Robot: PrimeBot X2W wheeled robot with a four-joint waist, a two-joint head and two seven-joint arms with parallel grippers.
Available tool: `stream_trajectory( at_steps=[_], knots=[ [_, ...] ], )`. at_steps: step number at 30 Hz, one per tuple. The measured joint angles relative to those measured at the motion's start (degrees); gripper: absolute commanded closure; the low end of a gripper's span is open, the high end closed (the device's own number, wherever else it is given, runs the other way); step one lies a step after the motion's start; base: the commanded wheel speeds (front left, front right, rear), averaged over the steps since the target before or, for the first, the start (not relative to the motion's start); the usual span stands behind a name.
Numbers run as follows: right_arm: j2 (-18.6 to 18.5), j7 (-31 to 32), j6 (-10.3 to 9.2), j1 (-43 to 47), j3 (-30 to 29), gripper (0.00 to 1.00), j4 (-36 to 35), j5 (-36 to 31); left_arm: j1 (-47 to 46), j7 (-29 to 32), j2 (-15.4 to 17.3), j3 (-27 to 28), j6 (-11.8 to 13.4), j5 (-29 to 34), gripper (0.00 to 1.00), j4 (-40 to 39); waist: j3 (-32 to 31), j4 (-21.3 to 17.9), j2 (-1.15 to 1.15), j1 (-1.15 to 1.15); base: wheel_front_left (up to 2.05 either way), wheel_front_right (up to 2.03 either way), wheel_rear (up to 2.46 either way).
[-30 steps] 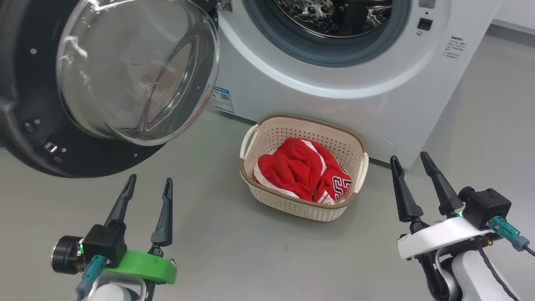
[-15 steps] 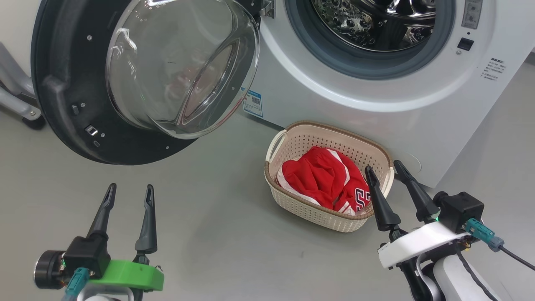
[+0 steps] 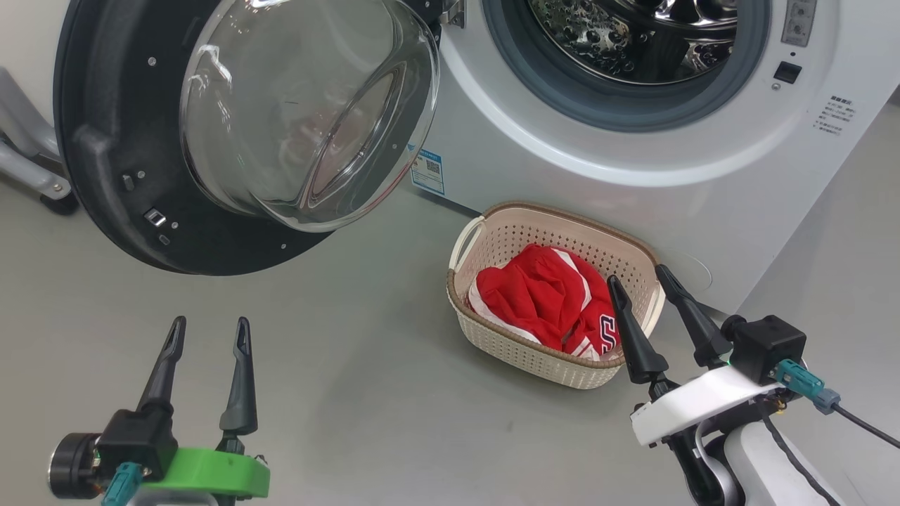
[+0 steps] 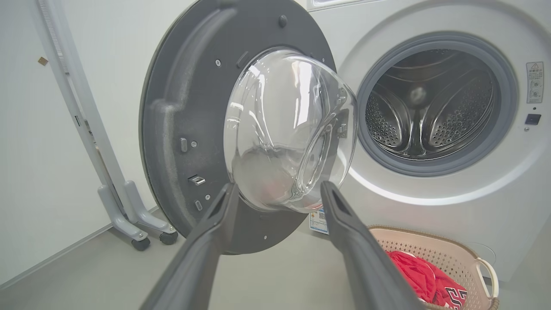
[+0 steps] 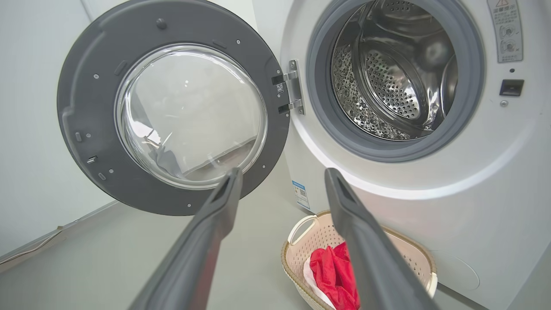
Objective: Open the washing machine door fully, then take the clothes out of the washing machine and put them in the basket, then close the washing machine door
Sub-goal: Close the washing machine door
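The washing machine [image 3: 633,183] [image 4: 452,206] [image 5: 473,193] stands with its door [image 3: 232,133] [image 4: 241,129] [image 5: 172,112] swung wide open to the left, the glass bowl bulging outward. Its steel drum [image 3: 633,35] [image 4: 434,107] [image 5: 391,73] looks bare. On the floor before the machine sits the cream basket [image 3: 520,351] [image 4: 413,241] [image 5: 301,228] holding the red clothes [image 3: 541,299] [image 4: 422,275] [image 5: 333,271]. My left gripper [image 3: 209,329] [image 4: 277,189] hovers open at the lower left, below the door. My right gripper [image 3: 638,277] [image 5: 282,176] is open beside the basket's right end, holding nothing.
A grey wheeled stand [image 3: 28,169] [image 4: 125,211] sits at the left by a white wall. A blue sticker [image 3: 427,171] marks the washer's lower left front. Grey floor [image 3: 365,393] lies between my grippers.
The head camera has tilted up and shifted, so the drum and door show more fully. Both grippers stay open; the right one now stands nearer the basket's right end.
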Motion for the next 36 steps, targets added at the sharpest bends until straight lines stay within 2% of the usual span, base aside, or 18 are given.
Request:
stream_trajectory(
  at_steps=[16, 17, 19, 20, 30, 36],
  knots=[
    [-0.3, -0.01, 0.43, -0.43, 0.55, 0.0, 0.83, 0.45, 0.86, 0.0, 0.0, -0.22, 0.0, 0.0, 0.02, -0.43, -0.32, -0.27, 0.0, 0.0, 0.0, 0.0, 0.0],
    [-0.31, -0.01, 0.43, -0.43, 0.56, 0.0, 0.89, 0.45, 0.88, 0.0, 0.0, -0.25, 0.0, 0.0, 0.14, -0.44, -0.34, -0.29, 0.0, 0.0, 0.0, 0.0, 0.0],
    [-0.32, -0.01, 0.43, -0.44, 0.56, 0.0, 0.94, 0.46, 0.97, 0.0, 0.0, -0.29, 0.0, 0.0, 0.61, -0.47, -0.36, -0.31, 0.0, 0.0, 0.0, 0.0, 0.0],
    [-0.32, -0.01, 0.43, -0.44, 0.56, 0.0, 0.96, 0.46, 1.0, 0.0, 0.0, -0.29, 0.0, 0.0, 0.99, -0.48, -0.37, -0.32, 0.0, 0.0, 0.0, 0.0, 0.0],
    [-0.59, -0.02, 0.44, -0.46, 0.65, 0.0, 0.94, 0.48, 1.06, 0.0, 0.16, -0.19, 0.0, 0.1, 1.0, -1.47, 0.03, -0.35, 0.0, 0.0, 0.0, 0.0, 0.0],
    [-1.26, -0.01, 0.4, -0.75, 0.58, 0.0, 0.03, 0.47, 1.0, -0.01, 0.24, 3.26, -0.03, -2.93, 1.0, -4.7, 1.28, -0.38, 0.0, 0.0, 0.0, 0.0, 0.0]
  ],
)
